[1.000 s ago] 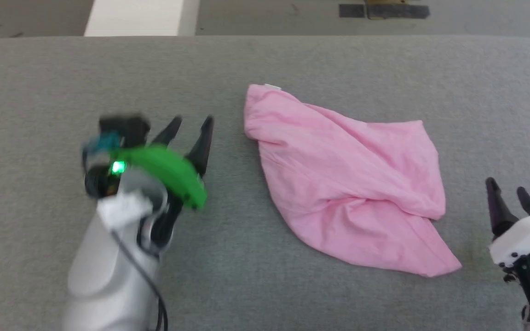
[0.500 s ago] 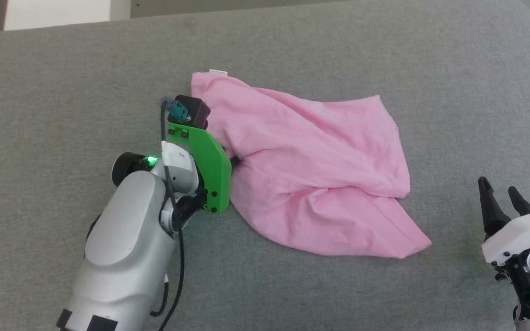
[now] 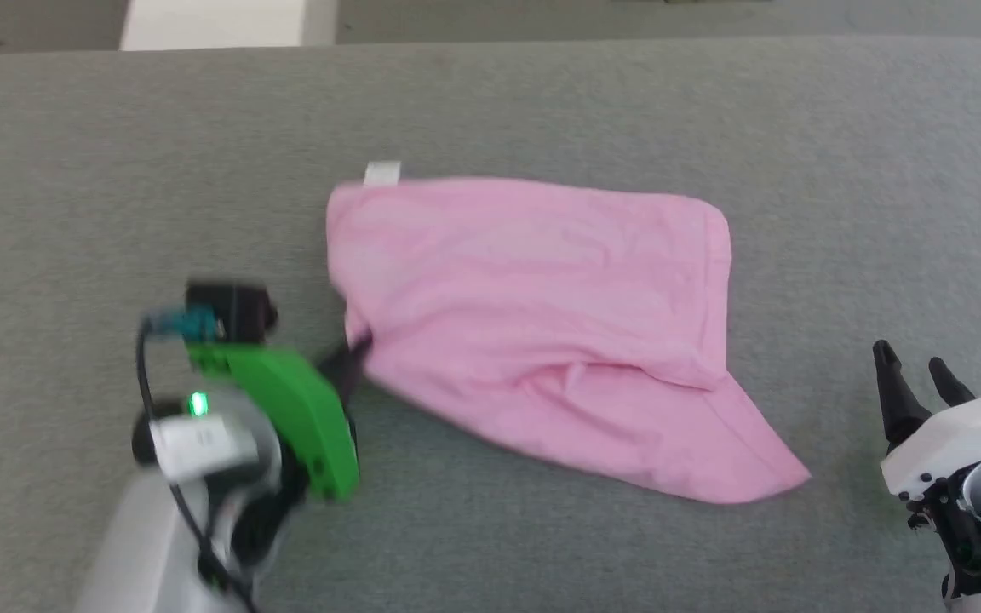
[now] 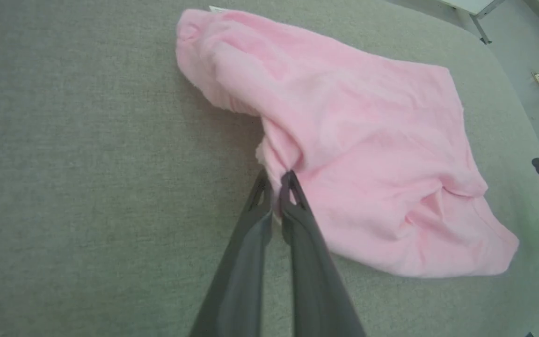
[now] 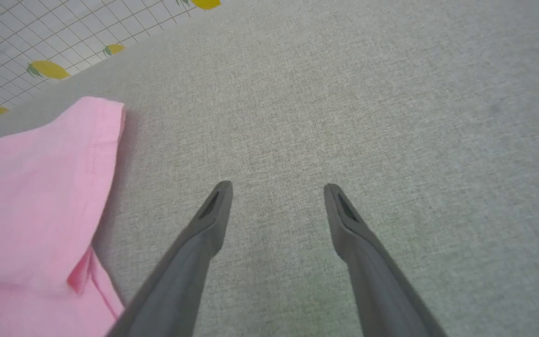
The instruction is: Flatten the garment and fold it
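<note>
The left jaws are closed on the left edge of the garment (image 3: 533, 315), with a fold of pink cloth pinched between the fingers (image 4: 297, 206). The right jaws are held wide apart above the counter (image 3: 840, 170), near the garment's right corner but not touching it. The garment is spread mid-counter, its label (image 3: 382, 174) at the far left corner.

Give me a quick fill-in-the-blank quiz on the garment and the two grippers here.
The left gripper is shut on the garment, whose colour is ____.
The right gripper, clear of the garment, has its jaws ____.
The label tag at the garment's corner is ____.
Missing words: pink; open; white.
</note>
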Motion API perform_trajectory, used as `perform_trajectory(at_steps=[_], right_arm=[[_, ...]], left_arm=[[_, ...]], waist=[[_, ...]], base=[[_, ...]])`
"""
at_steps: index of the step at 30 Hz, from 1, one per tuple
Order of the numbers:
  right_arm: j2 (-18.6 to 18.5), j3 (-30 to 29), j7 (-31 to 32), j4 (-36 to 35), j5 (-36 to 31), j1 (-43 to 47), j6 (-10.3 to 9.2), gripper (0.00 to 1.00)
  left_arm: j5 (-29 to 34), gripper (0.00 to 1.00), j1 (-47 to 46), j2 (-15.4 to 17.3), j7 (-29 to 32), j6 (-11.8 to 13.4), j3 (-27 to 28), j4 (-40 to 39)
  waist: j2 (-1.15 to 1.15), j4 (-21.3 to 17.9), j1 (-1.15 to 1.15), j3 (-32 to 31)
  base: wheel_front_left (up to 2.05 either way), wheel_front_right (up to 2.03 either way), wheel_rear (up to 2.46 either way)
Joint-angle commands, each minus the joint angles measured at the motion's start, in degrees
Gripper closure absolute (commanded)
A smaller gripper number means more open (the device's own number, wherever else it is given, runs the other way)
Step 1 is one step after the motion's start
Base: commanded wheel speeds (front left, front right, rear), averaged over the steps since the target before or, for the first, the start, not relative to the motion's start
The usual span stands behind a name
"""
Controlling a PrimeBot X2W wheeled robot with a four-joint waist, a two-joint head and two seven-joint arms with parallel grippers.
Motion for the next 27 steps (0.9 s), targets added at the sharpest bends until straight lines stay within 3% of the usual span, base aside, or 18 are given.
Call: perform_trajectory(at_steps=[1,4,9,10,15,20,21,27], right_arm=[[0.0,0.1,0.2,0.2,-0.6,0.0,-0.08,0.00],[0.0,0.1,0.6,0.4,-1.0,0.2,-0.08,0.00],[0.0,0.8,0.9,0.7,-1.0,0.1,-0.08,0.00],[0.0,0.8,0.8,0.9,-1.0,0.1,-0.08,0.00],[0.0,1.2,0.8,1.4,-1.1,0.5,-0.08,0.00],[0.0,1.1,0.7,1.2,-1.1,0.7,-0.08,0.00],[0.0,1.1,0.8,0.9,-1.1,0.6,-0.08,0.00],[0.0,2.3,1.1,0.5,-1.0,-0.6,-0.08,0.00]], left_arm=[[0.0,1.00,2.8,0.6,0.8,0.5,-0.4,-1.4],[-0.7,1.00,9.8,1.0,4.7,0.4,-4.0,-4.7],[-3.4,1.00,15.2,-0.7,7.8,0.6,-7.4,-3.7],[-3.7,0.00,15.5,-1.2,7.4,1.0,-7.1,-3.3],[-4.9,0.00,15.4,-1.2,4.9,2.9,-2.8,-4.5],[-2.7,0.00,13.1,2.8,2.3,5.3,3.9,-9.4],[0.8,0.00,9.4,5.5,2.0,5.0,4.0,-8.5],[4.4,0.00,1.4,5.8,4.3,2.1,-1.9,0.7]], waist=[[0.41,3.2,0.00,-2.2],[0.41,4.9,0.00,-2.8],[0.41,5.8,0.00,-3.5],[0.41,6.0,0.00,-3.8],[0.41,6.2,0.00,-4.5],[0.41,6.1,0.00,-4.4],[0.41,6.1,0.00,-3.9],[0.41,4.7,0.00,-2.0]], base=[[0.00,0.00,0.00],[0.00,0.00,0.00],[0.00,0.00,0.00],[0.00,0.00,0.00],[0.00,0.00,0.00],[0.00,0.00,0.00],[0.00,0.00,0.00],[0.00,0.00,0.00]])
